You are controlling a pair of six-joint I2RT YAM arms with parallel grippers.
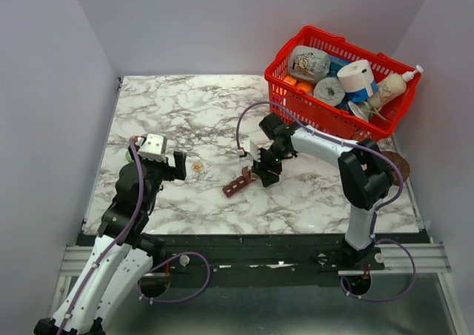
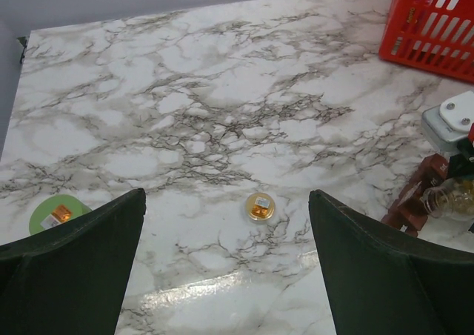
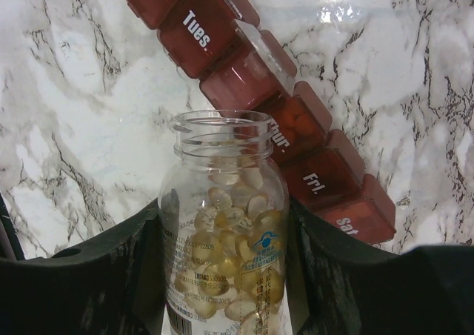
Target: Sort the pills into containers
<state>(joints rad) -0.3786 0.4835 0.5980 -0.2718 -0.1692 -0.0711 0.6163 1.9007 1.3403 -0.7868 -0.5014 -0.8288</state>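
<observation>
My left tool [image 2: 227, 201] is spread wide and empty above the white marble-patterned desk [image 2: 185, 90]. A flat green round cap [image 2: 58, 213] lies near one finger, and a small clear round disc with an orange centre [image 2: 260, 206] lies just ahead of the gap, untouched.

Further right, my right tool [image 1: 266, 172] pinches a small clear uncapped plastic bottle [image 3: 222, 201] across its body. The mouth points at the dark red-brown plastic strip of day-labelled square compartments [image 3: 222, 24]. The pills [image 3: 229, 239], pale amber capsules, nearly fill the bottle.

I judge the step to be pouring. I should set the mouth right over one open cell and tilt slowly, so only a few pills roll out. The light strip may skid if the bottle nudges it, so my idle left tool could steady it.

The Tues. cell is shut. The next lid looks raised, but I cannot tell what lies inside. Thur. shows an orange mass through its lid, probably pills. Fri. and Sat. are shut and too dark to read.

At the far right, a red mesh basket [image 1: 318, 113] holds bottles and tape rolls.
</observation>
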